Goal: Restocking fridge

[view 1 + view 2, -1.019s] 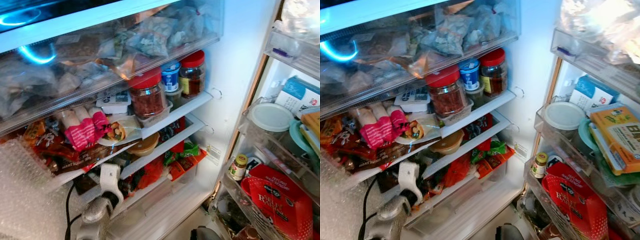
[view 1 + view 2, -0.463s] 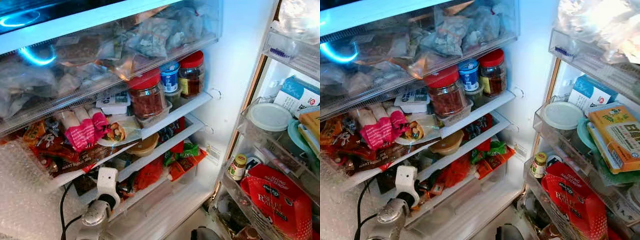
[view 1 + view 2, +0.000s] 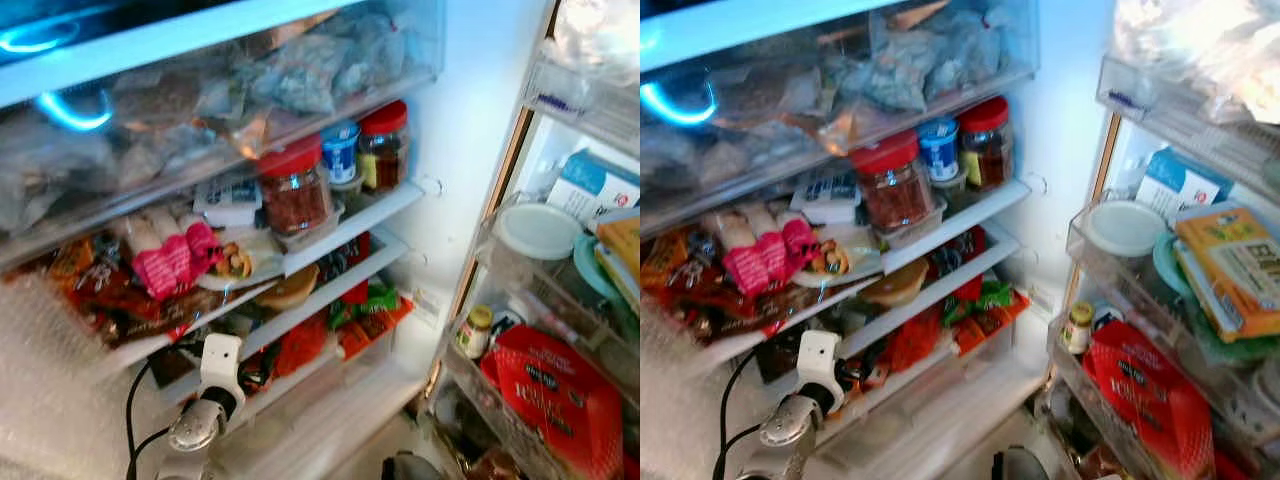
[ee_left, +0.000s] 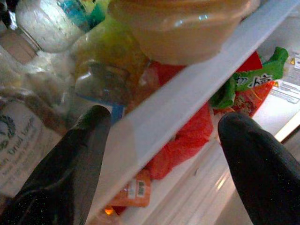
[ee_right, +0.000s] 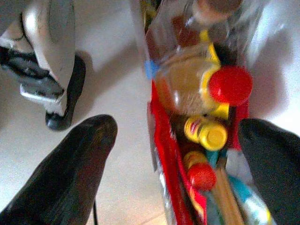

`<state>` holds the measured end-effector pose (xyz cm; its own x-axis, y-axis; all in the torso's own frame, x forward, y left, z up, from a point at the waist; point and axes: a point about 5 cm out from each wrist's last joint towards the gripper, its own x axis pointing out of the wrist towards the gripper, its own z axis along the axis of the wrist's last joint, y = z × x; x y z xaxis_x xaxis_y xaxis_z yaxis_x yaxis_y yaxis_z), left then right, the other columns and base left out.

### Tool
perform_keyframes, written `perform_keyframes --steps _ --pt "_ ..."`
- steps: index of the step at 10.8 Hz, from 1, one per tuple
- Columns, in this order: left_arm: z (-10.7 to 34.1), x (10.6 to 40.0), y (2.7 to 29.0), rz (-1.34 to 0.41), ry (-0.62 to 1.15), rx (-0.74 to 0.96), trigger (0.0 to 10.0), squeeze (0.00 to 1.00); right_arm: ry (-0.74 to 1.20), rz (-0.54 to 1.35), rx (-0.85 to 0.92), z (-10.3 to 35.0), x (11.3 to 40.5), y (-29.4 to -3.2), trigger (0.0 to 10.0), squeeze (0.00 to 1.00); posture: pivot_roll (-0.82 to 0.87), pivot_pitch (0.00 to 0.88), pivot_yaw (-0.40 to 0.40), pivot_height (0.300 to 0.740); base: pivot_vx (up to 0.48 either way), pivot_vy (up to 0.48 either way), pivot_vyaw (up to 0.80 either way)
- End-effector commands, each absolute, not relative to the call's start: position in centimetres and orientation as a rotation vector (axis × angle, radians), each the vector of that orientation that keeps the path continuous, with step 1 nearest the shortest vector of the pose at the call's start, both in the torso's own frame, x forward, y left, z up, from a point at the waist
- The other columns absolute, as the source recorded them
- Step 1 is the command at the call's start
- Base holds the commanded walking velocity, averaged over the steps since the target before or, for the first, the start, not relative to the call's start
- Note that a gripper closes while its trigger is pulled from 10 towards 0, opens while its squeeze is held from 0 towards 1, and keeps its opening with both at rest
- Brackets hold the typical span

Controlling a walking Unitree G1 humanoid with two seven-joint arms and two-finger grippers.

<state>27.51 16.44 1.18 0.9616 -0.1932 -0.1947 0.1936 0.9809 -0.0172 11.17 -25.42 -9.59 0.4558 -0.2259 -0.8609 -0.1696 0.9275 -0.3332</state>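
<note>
The fridge stands open with crowded shelves. My left arm reaches up to the lower shelf. In the left wrist view my left gripper is open with nothing held; its fingers straddle the white shelf edge. A tan bowl sits on that shelf, and red snack bags lie below it. My right gripper hangs low and open, above bottles with red and yellow caps in a red holder.
Two red-lidded jars and a blue-topped tub stand on the upper shelf, beside a pink packet. The door bins on the right hold a red bag, a small bottle and a white-lidded container.
The picture is blurrier and the door has swung slightly. My left arm stays at the lower shelf with barely any shift.
</note>
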Motion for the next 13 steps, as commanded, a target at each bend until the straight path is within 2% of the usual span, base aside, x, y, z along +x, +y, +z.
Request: perform_keyframes --steps 1,10,12,13 --pt "1.1 27.4 16.6 -0.195 0.199 0.005 10.0 0.0 1.114 -0.017 -0.4 -9.8 11.0 -24.9 10.0 0.0 -0.28 0.0 0.088 0.653 -0.364 0.0 0.0" --pt "0.9 27.4 16.5 -0.183 0.201 -0.009 10.0 0.0 1.114 -0.018 -0.413 -9.7 11.3 -25.2 10.0 0.0 -0.27 0.0 0.078 0.653 -0.365 0.0 0.0" --pt "-0.7 26.4 18.5 -0.046 0.308 -0.057 10.0 0.0 1.112 -0.017 -0.408 -9.6 11.3 -25.2 10.0 0.0 -0.27 0.0 0.078 0.653 -0.167 0.0 0.0" --pt "-2.2 25.2 20.5 0.072 0.425 -0.052 10.0 0.0 1.112 -0.014 -0.4 -9.7 11.3 -25.1 10.0 0.0 -0.28 0.0 0.08 0.653 0.0 0.0 0.0"
